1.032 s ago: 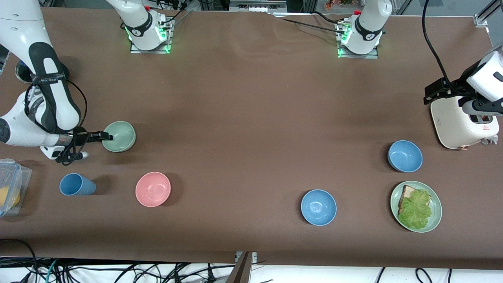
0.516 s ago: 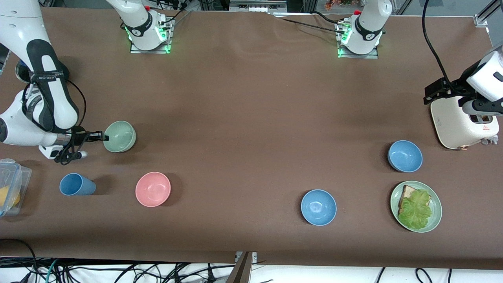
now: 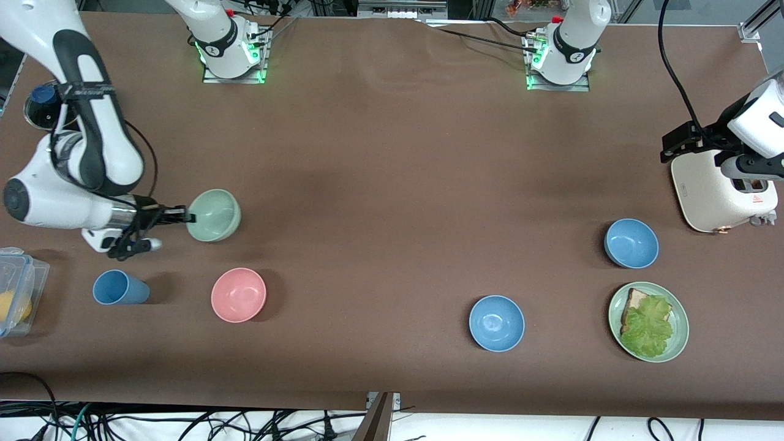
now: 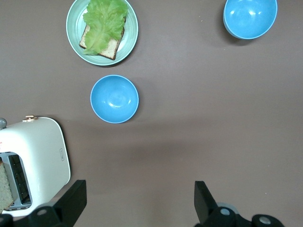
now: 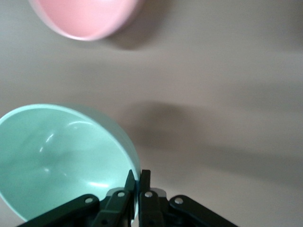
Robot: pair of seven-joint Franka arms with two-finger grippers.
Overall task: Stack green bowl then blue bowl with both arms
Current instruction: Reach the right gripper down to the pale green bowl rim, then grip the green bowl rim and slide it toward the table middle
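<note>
Right gripper (image 3: 187, 216): jaws were seen clenched on the rim of the green bowl (image 3: 214, 215), one on the inside and one on the outside of the wall. The bowl was held tilted and lifted off the worktop (image 3: 380, 184), over the right arm's end of it, with a shadow cast beneath. In the right wrist view the green bowl (image 5: 61, 161) was recorded directly against the jaws, the pink bowl (image 5: 85, 16) lying apart from it on the worktop. The right arm was noted bent low, its forearm roughly level and its wrist turned toward the bowl.

Left gripper (image 4: 137, 203): jaws were seen released, spread wide, nothing between them. It was held high over the left arm's end of the worktop, by the toaster (image 3: 723, 196); that arm was waiting.

One blue bowl (image 3: 631, 243) was noted near the toaster, the second blue bowl (image 3: 497, 323) nearer the front camera, beside the plate (image 3: 677, 343) of bread and lettuce. The blue cup (image 3: 119, 288) was seen beside the pink bowl (image 3: 238, 294).
</note>
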